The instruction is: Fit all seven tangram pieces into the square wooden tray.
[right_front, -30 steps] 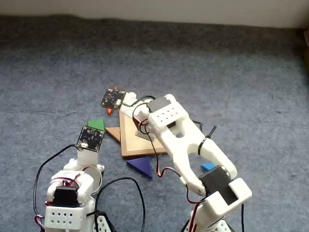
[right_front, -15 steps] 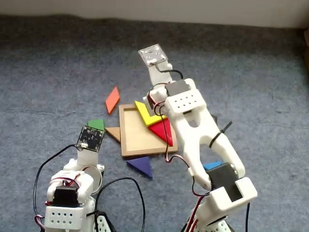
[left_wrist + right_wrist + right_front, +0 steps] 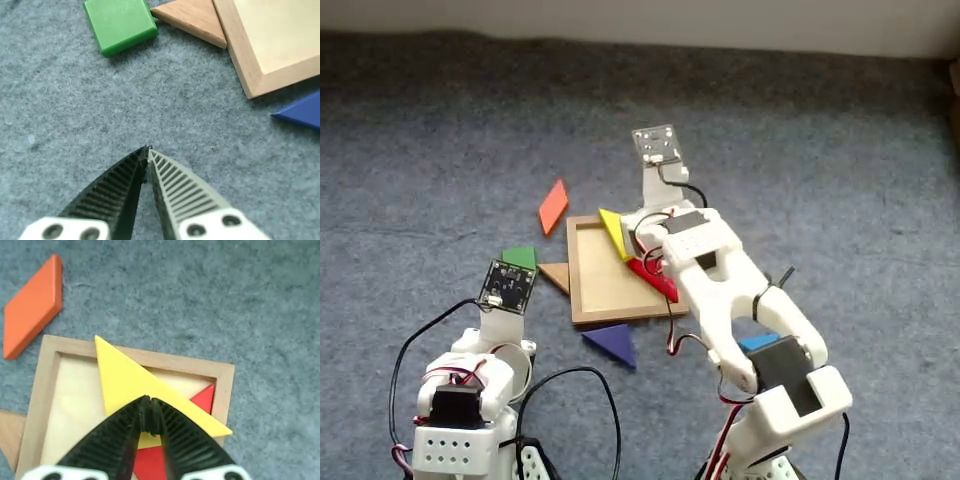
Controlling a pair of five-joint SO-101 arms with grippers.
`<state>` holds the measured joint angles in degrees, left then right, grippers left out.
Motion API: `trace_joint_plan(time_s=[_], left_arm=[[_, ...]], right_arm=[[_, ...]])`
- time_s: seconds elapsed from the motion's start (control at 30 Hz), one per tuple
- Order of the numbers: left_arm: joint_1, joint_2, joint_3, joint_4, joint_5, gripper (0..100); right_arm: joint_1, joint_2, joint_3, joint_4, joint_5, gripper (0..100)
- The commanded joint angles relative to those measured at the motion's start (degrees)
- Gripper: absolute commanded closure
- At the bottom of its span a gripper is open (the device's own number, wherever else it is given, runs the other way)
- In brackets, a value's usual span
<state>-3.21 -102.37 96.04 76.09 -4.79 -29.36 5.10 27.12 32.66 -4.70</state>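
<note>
Two pieces sit at the square wooden tray (image 3: 578, 285). The yellow triangle (image 3: 125, 380) lies across one corner with two tips riding on the rim, and the red triangle (image 3: 202, 399) is partly under it. Your right gripper (image 3: 149, 405) has its jaws pressed together, tips over the yellow triangle. Your left gripper (image 3: 146, 152) is closed too, holding nothing, above carpet (image 3: 75, 125) near the green square (image 3: 120, 22) and wooden triangle (image 3: 192, 20). The orange parallelogram (image 3: 553, 206) and blue triangle (image 3: 612, 343) lie outside the tray.
</note>
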Motion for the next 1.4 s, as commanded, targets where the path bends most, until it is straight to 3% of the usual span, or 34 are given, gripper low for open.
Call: trace_joint_plan(time_s=[0.0, 0.17, 0.37, 0.63, 1.2, 1.37], left_arm=[[-0.2, -1.6, 1.1, 0.4, 0.4, 100], [-0.2, -1.6, 1.1, 0.4, 0.4, 100], [-0.2, -1.6, 1.1, 0.4, 0.4, 100], [-0.2, -1.6, 1.1, 0.4, 0.4, 100], [-0.2, -1.6, 1.1, 0.4, 0.4, 100], [-0.2, -1.6, 1.1, 0.4, 0.4, 100]], right_arm=[[-1.7, -0.7, -0.7, -1.5, -0.6, 99.2], [-2.2, 6.3, -1.0, -1.4, 0.6, 99.2], [-6.2, 4.4, -1.9, -1.4, 14.2, 99.3], [-8.5, 4.0, 1.0, -1.4, 21.5, 99.3], [2.3, 3.8, 0.9, -1.3, 24.1, 99.3], [1.2, -2.2, 0.9, 7.2, 24.1, 99.3]])
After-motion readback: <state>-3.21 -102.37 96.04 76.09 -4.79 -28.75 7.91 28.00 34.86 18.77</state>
